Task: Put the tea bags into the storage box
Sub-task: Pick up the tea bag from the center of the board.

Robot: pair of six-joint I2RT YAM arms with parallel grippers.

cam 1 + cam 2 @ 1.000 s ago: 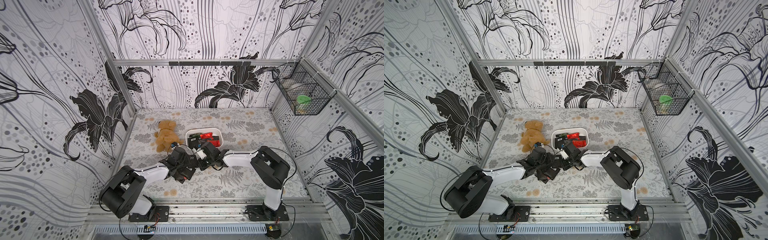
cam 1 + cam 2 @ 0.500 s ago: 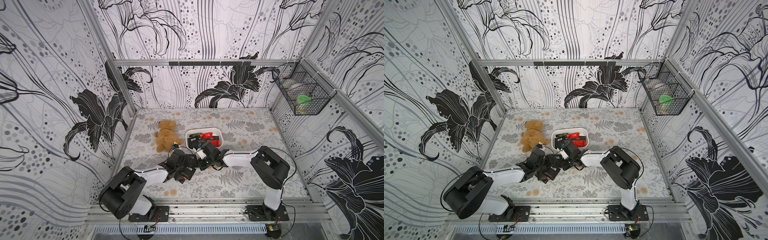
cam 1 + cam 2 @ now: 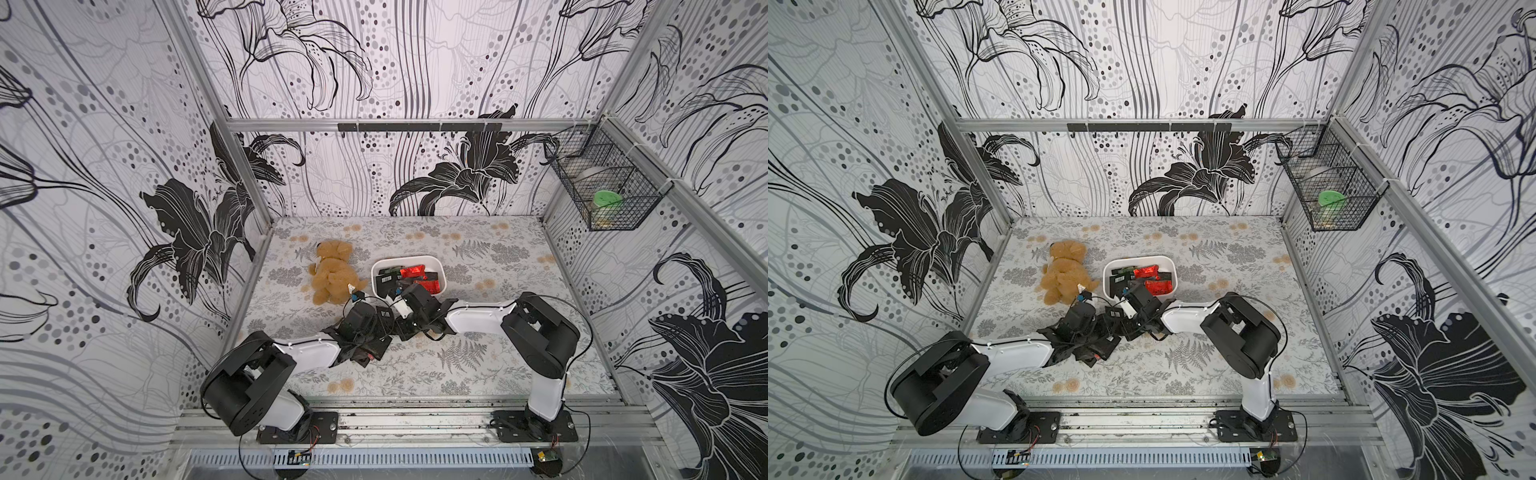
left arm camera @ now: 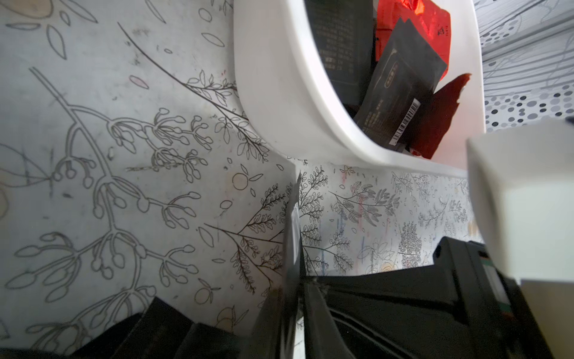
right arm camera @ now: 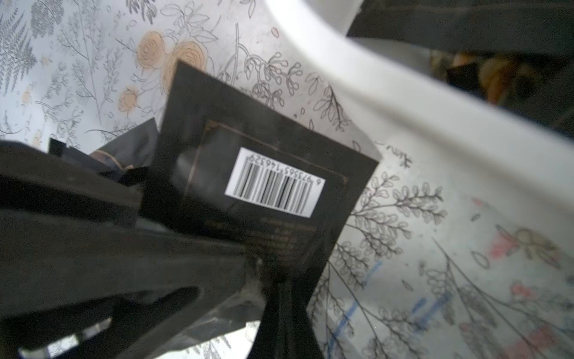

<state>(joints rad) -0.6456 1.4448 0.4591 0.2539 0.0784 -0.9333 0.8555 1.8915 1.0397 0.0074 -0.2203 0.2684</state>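
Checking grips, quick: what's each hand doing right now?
Left hand: closed on a black tea bag, seen edge-on.
Right hand: closed on the barcoded tea bag, at its corner.

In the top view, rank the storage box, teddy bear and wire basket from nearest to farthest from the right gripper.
1. Storage box: just beyond the right gripper, whose jaws pinch a black tea bag.
2. Teddy bear: farther, left of the box.
3. Wire basket: farthest, up on the right wall.

Tea bags [image 3: 374, 353] beside the storage box [image 3: 415, 258]: heap partly hidden under left arm [image 3: 316, 353] and right arm [image 3: 478, 318], count indeterminable; box blurred, edge-cropped in right wrist view.
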